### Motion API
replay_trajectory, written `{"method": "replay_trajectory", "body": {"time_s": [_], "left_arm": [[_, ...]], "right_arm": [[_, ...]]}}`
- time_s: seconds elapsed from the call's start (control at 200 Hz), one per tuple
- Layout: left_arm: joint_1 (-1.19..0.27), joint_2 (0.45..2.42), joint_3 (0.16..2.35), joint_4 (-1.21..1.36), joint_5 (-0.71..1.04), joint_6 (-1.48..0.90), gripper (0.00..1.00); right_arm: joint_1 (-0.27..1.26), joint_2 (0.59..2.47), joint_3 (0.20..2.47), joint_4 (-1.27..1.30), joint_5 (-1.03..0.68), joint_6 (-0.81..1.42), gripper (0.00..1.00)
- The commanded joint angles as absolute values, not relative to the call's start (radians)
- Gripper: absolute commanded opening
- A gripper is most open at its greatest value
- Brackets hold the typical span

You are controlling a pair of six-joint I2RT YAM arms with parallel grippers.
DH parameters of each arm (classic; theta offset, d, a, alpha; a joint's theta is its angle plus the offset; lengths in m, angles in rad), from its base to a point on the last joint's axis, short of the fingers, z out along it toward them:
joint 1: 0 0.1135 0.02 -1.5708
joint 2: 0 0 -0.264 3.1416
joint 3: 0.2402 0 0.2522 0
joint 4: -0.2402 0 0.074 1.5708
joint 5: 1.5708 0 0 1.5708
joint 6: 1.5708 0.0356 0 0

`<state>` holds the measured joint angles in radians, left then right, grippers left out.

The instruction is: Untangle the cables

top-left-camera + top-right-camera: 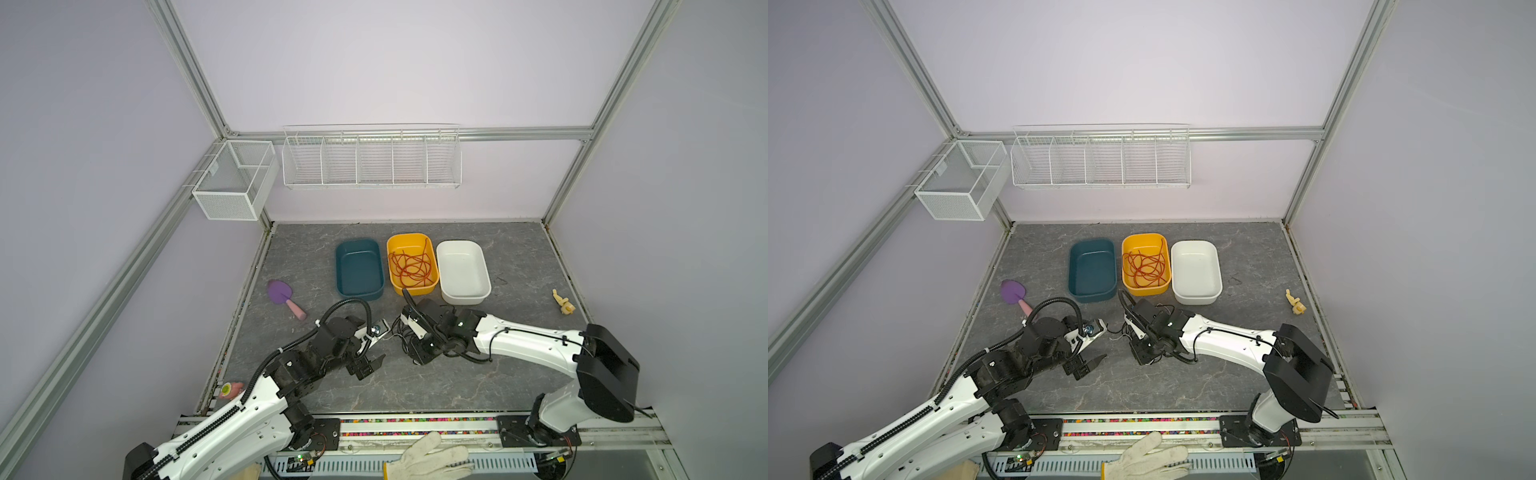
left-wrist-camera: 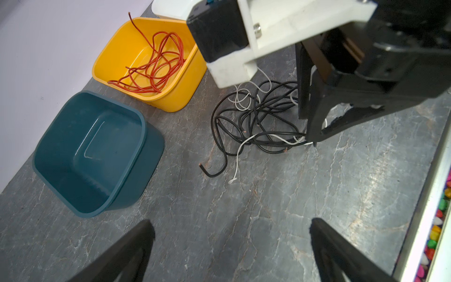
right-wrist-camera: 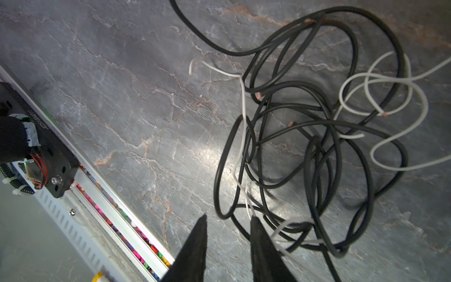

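Black-and-white tangle (image 2: pixel 266 134): lying on the tabletop between the two arms, just nearer than the yellow tub (image 2: pixel 180 92), where the red-orange cables (image 2: pixel 158 66) are sitting.
Right gripper (image 3: pixel 228 219): pointing down at the tangle's right edge, jaws a narrow gap apart and clamping nothing visible.
White cable (image 3: pixel 244 117): touching one right fingertip, trailing leftward.
Left gripper (image 2: pixel 230 221): gaping wide, empty, hovering just left of the tangle.
Nearer arm: the right.
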<state>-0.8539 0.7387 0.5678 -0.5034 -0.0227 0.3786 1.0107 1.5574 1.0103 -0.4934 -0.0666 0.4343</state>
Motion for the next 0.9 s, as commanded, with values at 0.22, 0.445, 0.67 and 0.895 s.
{"method": "replay_trajectory", "body": {"time_s": [0.22,0.445,0.67,0.895], "left_arm": [[-0.868,0.739,0.553,-0.505,-0.012,0.401,0.99],[-0.877,0.741,0.551,-0.506,-0.007,0.402,0.99],[-0.881,0.748,0.551,-0.506,-0.005,0.402,0.99],[-0.885,0.774,0.551,-0.505,0.000,0.405,0.99]], "right_arm": [[1.019,1.593,1.018,-0.458,-0.036,0.454,0.23],[1.019,1.555,1.007,-0.475,-0.011,0.450,0.14],[1.020,1.461,0.991,-0.513,0.008,0.434,0.08],[1.020,1.368,0.988,-0.549,0.014,0.400,0.07]]}}
